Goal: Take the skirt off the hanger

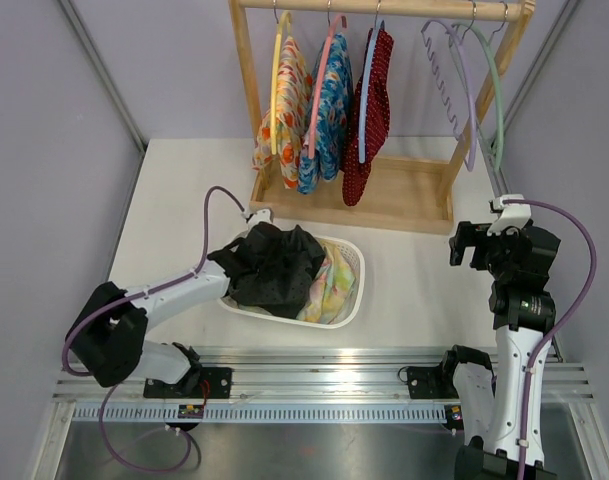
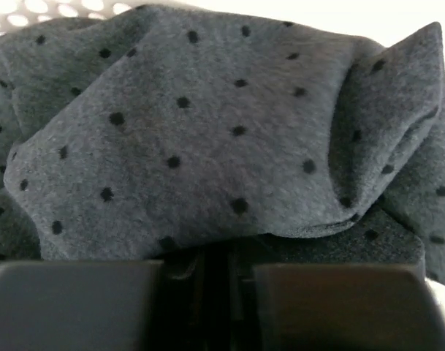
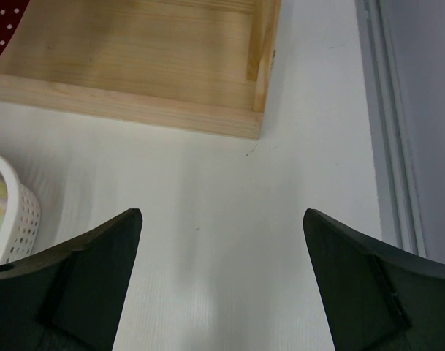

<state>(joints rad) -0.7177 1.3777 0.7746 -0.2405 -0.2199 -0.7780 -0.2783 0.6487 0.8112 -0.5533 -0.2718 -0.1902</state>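
A black dotted skirt (image 1: 274, 265) lies bunched over the left part of the white basket (image 1: 356, 285). My left gripper (image 1: 252, 228) is over the skirt's middle. In the left wrist view the grey-black dotted cloth (image 2: 207, 131) fills the frame, and a fold of it is pinched between my nearly closed jaws (image 2: 207, 292). My right gripper (image 1: 469, 245) hovers above the bare table at the right. It is open and empty in the right wrist view (image 3: 222, 241). Two empty hangers, purple (image 1: 454, 90) and green (image 1: 497, 95), hang on the rack.
A wooden rack (image 1: 404, 195) stands at the back with three skirts on hangers: orange floral (image 1: 286, 100), blue (image 1: 331, 105) and red dotted (image 1: 376, 100). A pale yellow-green garment (image 1: 332, 285) lies in the basket. The rack base (image 3: 134, 66) and the basket's edge (image 3: 17, 212) show in the right wrist view.
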